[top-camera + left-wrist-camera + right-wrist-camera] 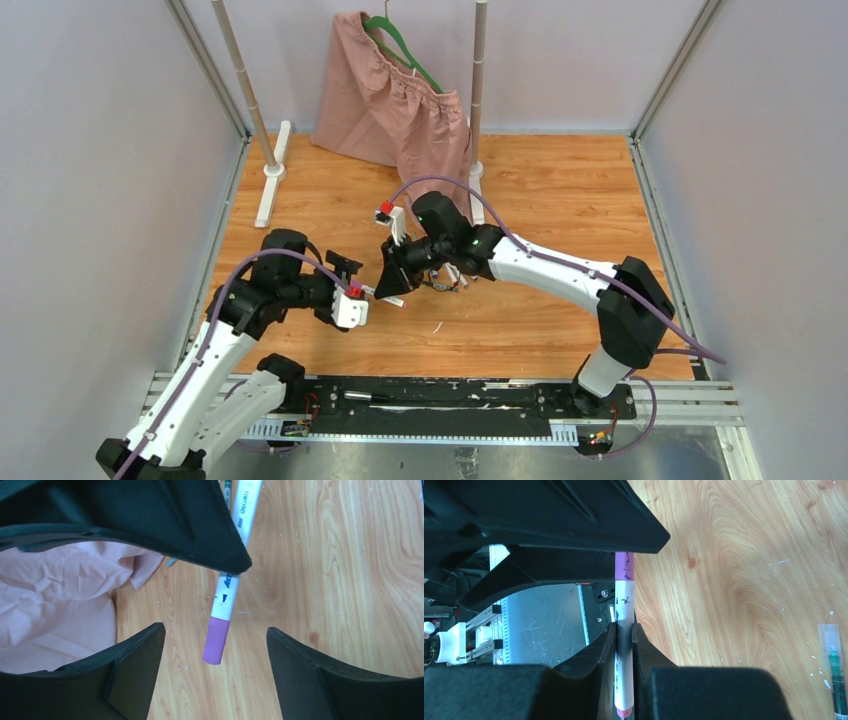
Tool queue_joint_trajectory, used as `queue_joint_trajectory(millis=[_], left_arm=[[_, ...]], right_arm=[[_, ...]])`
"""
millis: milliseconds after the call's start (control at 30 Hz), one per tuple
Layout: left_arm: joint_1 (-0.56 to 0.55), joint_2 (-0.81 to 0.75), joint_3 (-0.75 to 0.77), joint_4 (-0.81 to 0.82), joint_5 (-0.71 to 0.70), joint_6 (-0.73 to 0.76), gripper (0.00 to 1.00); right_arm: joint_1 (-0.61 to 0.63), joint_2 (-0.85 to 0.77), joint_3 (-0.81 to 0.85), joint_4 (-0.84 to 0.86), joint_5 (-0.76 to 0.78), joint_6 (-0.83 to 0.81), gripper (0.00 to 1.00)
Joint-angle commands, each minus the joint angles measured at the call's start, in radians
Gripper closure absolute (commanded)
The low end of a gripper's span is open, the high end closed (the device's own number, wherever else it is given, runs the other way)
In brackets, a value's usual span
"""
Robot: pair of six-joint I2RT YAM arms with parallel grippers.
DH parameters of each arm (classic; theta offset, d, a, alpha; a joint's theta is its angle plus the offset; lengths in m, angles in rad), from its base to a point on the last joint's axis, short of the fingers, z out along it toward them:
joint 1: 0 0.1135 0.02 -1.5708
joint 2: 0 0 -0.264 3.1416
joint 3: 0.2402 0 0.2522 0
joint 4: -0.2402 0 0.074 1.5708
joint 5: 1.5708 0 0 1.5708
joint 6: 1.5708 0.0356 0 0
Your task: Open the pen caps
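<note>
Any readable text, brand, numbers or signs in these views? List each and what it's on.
"DOUMI", grey print, reading uncertain: on the white pen barrel, left wrist view.
Blue letters lower on that barrel: partly hidden by a finger, unreadable.
Small dark marks on the same barrel, right wrist view: too small to read.
Green pen: any print is blurred.

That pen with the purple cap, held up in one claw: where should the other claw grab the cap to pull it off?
On the purple cap alone, pinched across its round sides, coming from its free end. The right claw clamps the white barrel farther back, so the cap sticks out clear, between the fingers of the open left claw.
</note>
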Motion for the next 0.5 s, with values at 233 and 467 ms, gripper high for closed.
queue_joint_trajectory(millis=[233, 467], left_arm=[[-0.039, 0.015, 0.001, -0.009, -0.056, 0.089, 0.46], [-0.071, 0.029, 0.01, -0.009, -0.088, 0.091, 0.81]], right_arm=[[0.02, 0.008, 0.037, -0.015, -0.048, 0.033, 1.0], [0.019, 0.026, 0.056, -0.014, -0.044, 0.041, 1.0]])
